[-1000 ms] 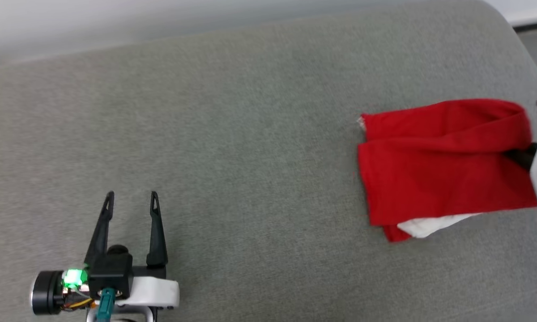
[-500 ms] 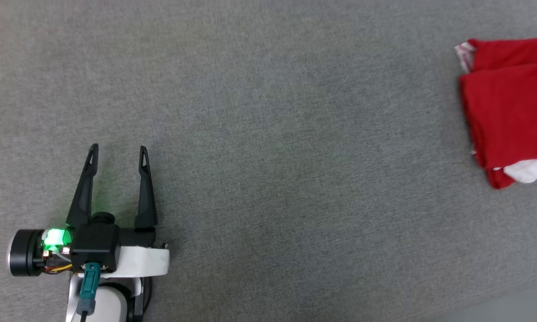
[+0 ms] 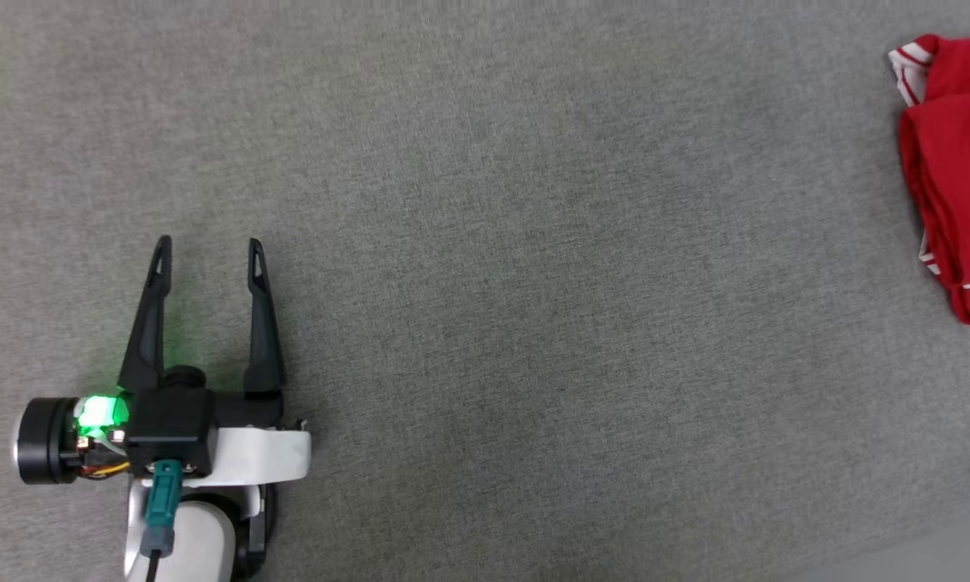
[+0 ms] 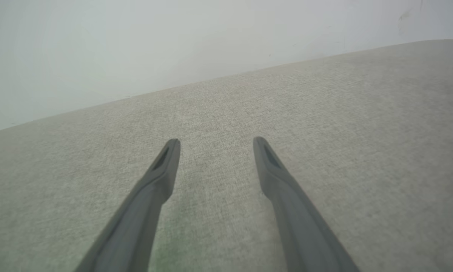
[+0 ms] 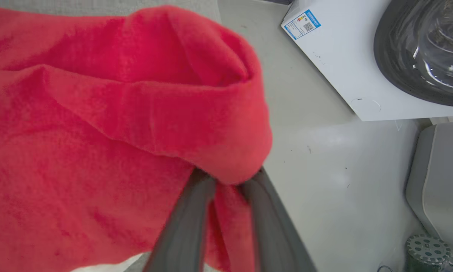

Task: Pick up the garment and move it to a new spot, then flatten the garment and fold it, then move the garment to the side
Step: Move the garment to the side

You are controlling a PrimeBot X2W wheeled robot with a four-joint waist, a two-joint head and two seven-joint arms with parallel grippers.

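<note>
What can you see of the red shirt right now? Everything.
The shirt is bright red, soft-looking cloth, bunched in folded layers, with red-white striped trim at one corner and a sliver of white lower down. It lies on the grey fabric surface at the head view's right edge, cut off by the frame. In the right wrist view the right pincer is shut on a fold of it.

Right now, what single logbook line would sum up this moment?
step: move garment aside | right gripper: shut on garment | left gripper: open, empty | surface: grey fabric
</note>
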